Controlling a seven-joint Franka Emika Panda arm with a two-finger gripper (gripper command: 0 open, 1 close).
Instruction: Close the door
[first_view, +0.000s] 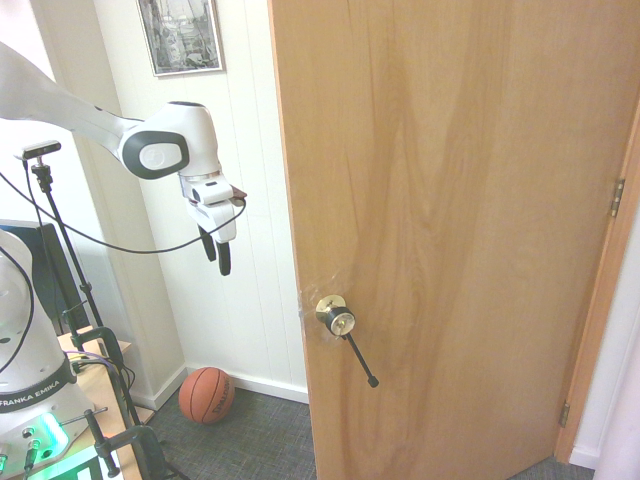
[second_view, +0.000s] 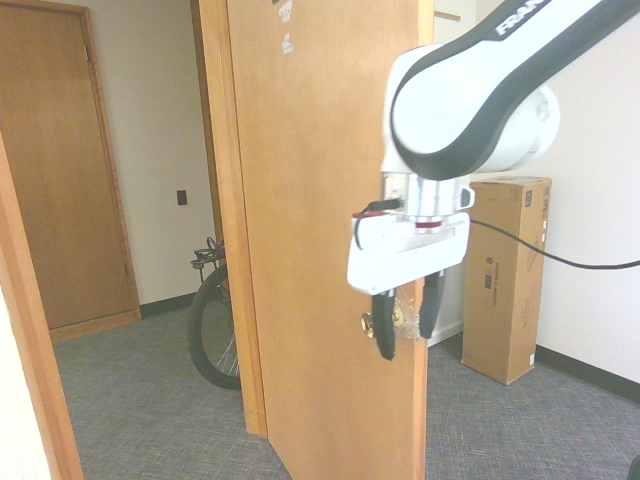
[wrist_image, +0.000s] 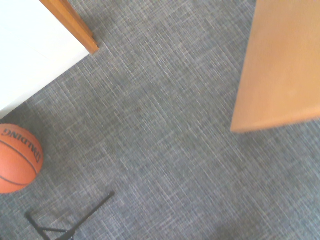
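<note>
The door (first_view: 460, 230) is tall, light-brown wood and stands ajar, filling the right of the first exterior view. Its brass knob (first_view: 336, 315) sits near the free edge, with a thin black rod (first_view: 360, 362) slanting down from it. My gripper (first_view: 216, 252) hangs in the air left of the door's free edge, above knob height and apart from the wood, fingers pointing down. In the second exterior view the gripper (second_view: 408, 322) is open and empty, in front of the door (second_view: 310, 200). The wrist view shows the door's bottom corner (wrist_image: 280, 70) over grey carpet.
An orange basketball (first_view: 207, 394) lies on the carpet by the white panelled wall (first_view: 250, 150), below a framed picture (first_view: 180, 35). Behind the door are a bicycle wheel (second_view: 210, 330), a tall cardboard box (second_view: 505, 275) and another brown door (second_view: 60, 170).
</note>
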